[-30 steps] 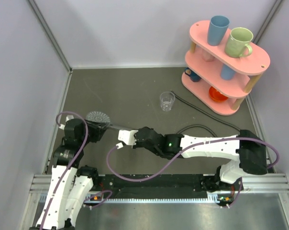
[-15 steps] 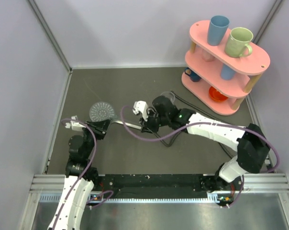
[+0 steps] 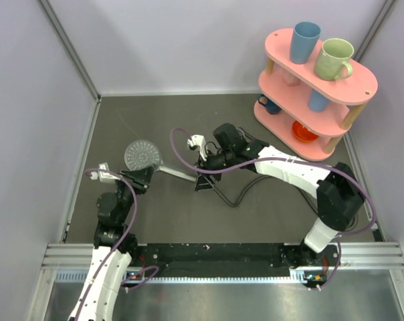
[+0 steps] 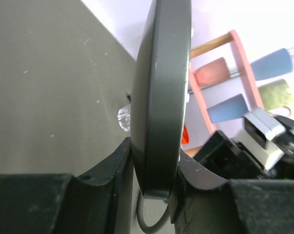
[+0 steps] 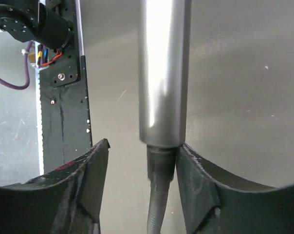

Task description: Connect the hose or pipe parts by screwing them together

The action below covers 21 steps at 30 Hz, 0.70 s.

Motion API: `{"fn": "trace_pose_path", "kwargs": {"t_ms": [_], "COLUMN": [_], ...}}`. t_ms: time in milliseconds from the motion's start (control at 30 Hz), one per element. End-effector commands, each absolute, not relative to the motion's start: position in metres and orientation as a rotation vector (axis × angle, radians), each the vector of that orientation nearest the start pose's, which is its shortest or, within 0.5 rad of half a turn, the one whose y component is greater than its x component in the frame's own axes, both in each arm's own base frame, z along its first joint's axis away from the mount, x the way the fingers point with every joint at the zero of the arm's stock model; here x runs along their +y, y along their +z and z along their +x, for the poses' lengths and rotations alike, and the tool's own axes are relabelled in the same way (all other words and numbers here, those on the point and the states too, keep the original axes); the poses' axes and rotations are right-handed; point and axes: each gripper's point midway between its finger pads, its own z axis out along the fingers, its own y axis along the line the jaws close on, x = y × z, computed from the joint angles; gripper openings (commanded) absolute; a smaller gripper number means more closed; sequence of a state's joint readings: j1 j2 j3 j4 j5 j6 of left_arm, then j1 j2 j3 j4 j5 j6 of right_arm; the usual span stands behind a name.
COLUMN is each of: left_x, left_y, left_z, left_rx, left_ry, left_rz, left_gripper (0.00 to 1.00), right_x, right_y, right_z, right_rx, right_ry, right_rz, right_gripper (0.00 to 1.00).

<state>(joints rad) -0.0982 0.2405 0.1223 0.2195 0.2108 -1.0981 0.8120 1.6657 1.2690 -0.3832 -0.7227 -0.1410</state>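
The grey hand shower lies left of centre, its handle pointing right. My left gripper is shut on the rim of the round disc, which stands edge-on between both fingers. At the handle's end my right gripper is open. The handle meets the nut of the dark hose there. One right finger touches the nut and the other stands apart. The hose loops away to the right.
A pink three-tier shelf with cups and mugs stands at the back right. A small clear glass cup shows beyond the disc in the left wrist view. Purple cables arch over the arms. Grey walls enclose the dark table.
The right arm has turned at the handle's end, and its jaws have opened around the hose nut. The left arm shifted with the shower head, still gripping it.
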Motion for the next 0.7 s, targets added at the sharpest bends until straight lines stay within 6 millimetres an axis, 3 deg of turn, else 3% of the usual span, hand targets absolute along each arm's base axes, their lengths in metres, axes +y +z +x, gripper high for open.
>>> {"fn": "trace_pose_path", "kwargs": {"t_ms": [0, 33, 100, 133, 200, 233, 267, 467, 667], "left_x": [-0.097, -0.094, -0.091, -0.087, -0.084, -0.082, -0.081, -0.082, -0.083], "left_y": [0.211, 0.224, 0.217, 0.231, 0.224, 0.237, 0.237, 0.244, 0.251], "left_z": [0.244, 0.244, 0.245, 0.245, 0.243, 0.243, 0.244, 0.239, 0.236], "left_rx": [1.58, 1.572, 1.64, 1.623, 1.679, 1.662, 1.673, 1.723, 1.726], "left_ry": [-1.061, -1.053, -1.02, -1.012, -0.977, -0.978, -0.969, -0.98, -1.003], "left_rz": [-0.656, -0.672, -0.744, -0.773, -0.843, -0.857, -0.875, -0.974, -1.015], "left_gripper": [0.0, 0.0, 0.0, 0.0, 0.0, 0.0, 0.0, 0.0, 0.0], "right_x": [0.38, 0.376, 0.366, 0.364, 0.359, 0.359, 0.351, 0.362, 0.38], "right_y": [0.211, 0.211, 0.215, 0.219, 0.224, 0.227, 0.227, 0.228, 0.212], "right_z": [0.221, 0.224, 0.229, 0.23, 0.229, 0.23, 0.235, 0.221, 0.207], "right_rx": [1.738, 1.733, 1.723, 1.698, 1.665, 1.622, 1.619, 1.523, 1.491], "right_ry": [1.001, 0.965, 0.865, 0.819, 0.7, 0.645, 0.55, 0.345, 0.237], "right_rz": [-1.351, -1.34, -1.304, -1.302, -1.291, -1.304, -1.279, -1.34, -1.409], "right_gripper": [0.58, 0.59, 0.6, 0.62, 0.64, 0.65, 0.66, 0.67, 0.65]}}
